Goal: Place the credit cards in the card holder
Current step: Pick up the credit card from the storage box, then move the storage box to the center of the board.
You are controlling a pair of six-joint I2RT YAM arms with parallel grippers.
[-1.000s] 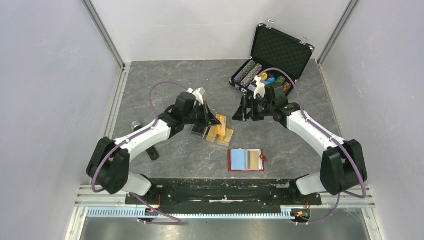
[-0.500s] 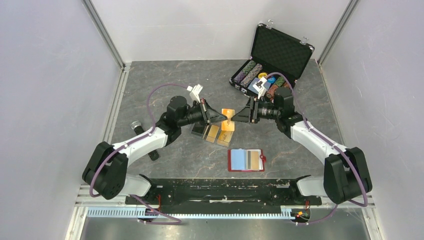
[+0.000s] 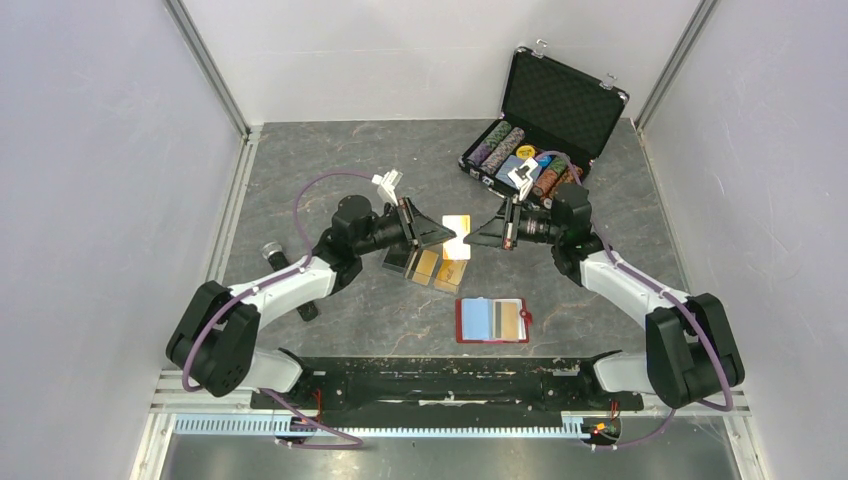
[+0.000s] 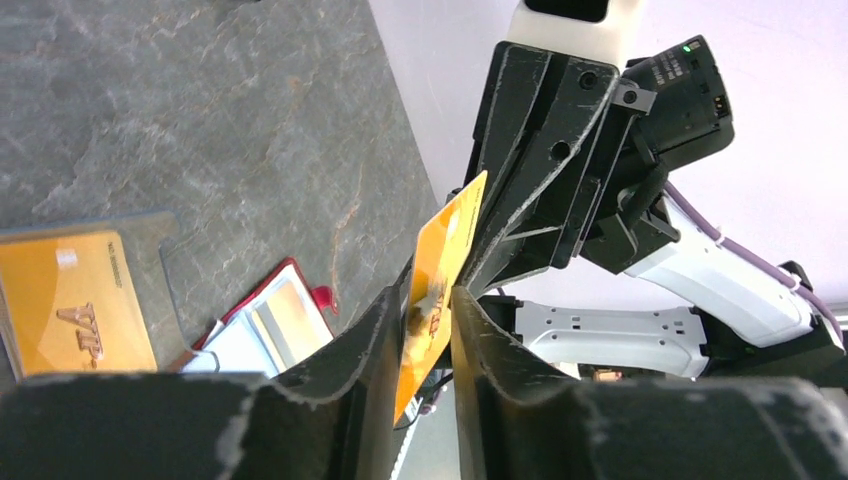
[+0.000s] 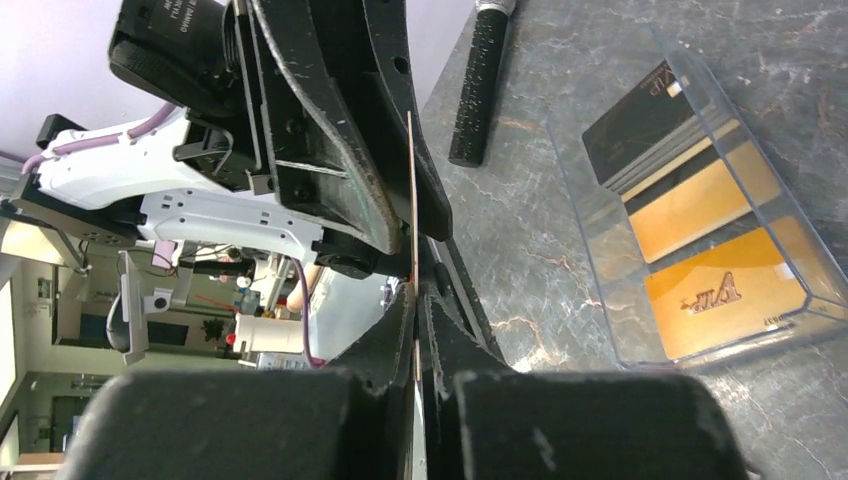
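An orange credit card [image 3: 457,224] hangs in the air between the two arms, above the clear tray [image 3: 428,265]. My right gripper [image 3: 470,238] is shut on its edge; the right wrist view shows the card [image 5: 412,200] edge-on in the closed gripper [image 5: 418,295]. My left gripper [image 4: 428,295] stands slightly open around the same card [image 4: 440,270], with a gap beside it. More credit cards lie in the tray: black [image 5: 640,120], gold [image 5: 690,205] and orange [image 5: 725,295]. The red card holder [image 3: 491,320] lies open on the table nearer the bases.
An open black chip case [image 3: 545,125] with poker chips stands at the back right. A black microphone with a silver head lies partly hidden under the left arm. Grey walls close in both sides.
The right gripper came in from the right and closed on the raised orange card. The left gripper's jaws have loosened around it.
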